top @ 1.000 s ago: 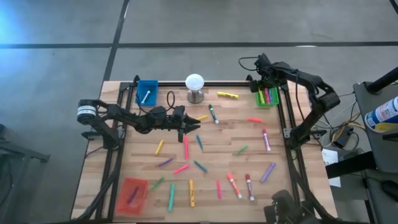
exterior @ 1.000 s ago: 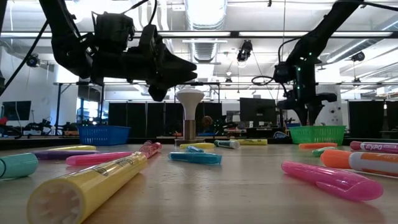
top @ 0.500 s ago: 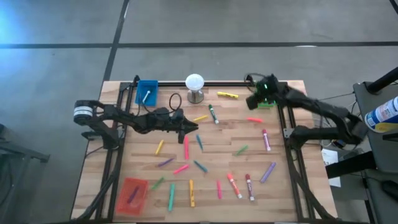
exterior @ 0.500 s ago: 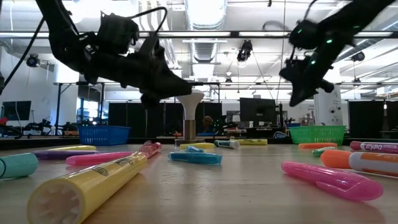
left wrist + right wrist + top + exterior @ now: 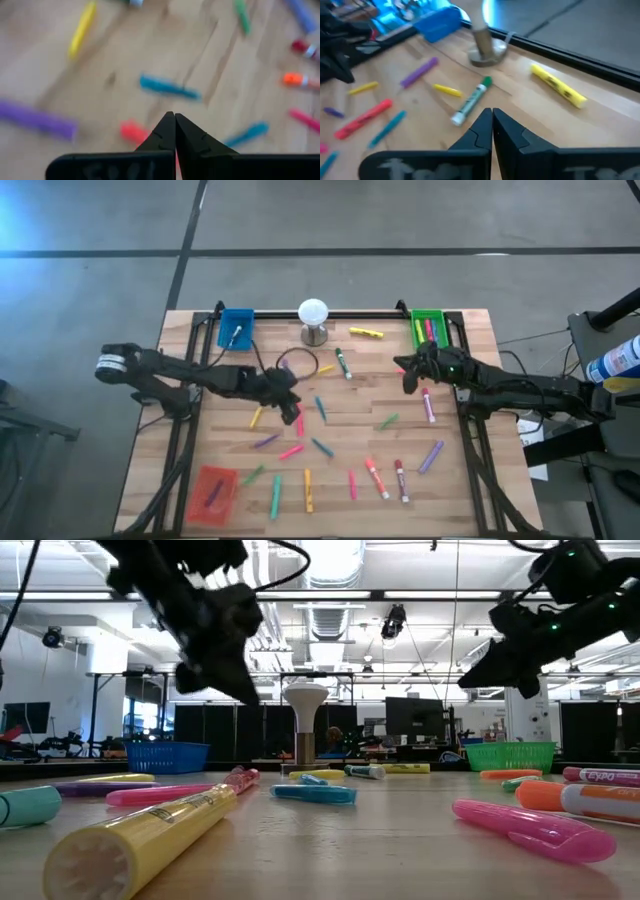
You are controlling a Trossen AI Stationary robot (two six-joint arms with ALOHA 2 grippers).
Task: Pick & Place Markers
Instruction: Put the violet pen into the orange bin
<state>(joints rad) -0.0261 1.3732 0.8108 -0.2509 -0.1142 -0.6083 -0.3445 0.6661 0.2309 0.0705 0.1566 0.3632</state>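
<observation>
Several markers lie scattered flat on the wooden table point(image 5: 470, 480). My left gripper point(image 5: 292, 410) is shut and holds nothing; it hangs above the table left of centre, tipped downward point(image 5: 248, 695). A pink-red marker point(image 5: 131, 133) lies just under its tips point(image 5: 175, 116). My right gripper point(image 5: 407, 383) is shut and holds nothing. It hovers point(image 5: 472, 678) near the table's right side, in front of the green tray point(image 5: 428, 330). A white marker with a green cap point(image 5: 469, 104) and a yellow marker point(image 5: 558, 86) lie beyond its tips point(image 5: 492, 112).
A white ball on a metal stand point(image 5: 313, 320) is at the far middle. A blue tray point(image 5: 237, 328) at the far left holds a marker, the green tray holds yellow, pink and blue-purple ones, and a red tray point(image 5: 212, 490) at the near left holds a purple one. A black frame point(image 5: 470, 395) borders the table.
My left gripper has shut, tipped its fingers downward and drawn a little toward the near edge, over the pink-red marker. My right gripper has left the green tray, swung toward the near edge and inward over the table, and shut.
</observation>
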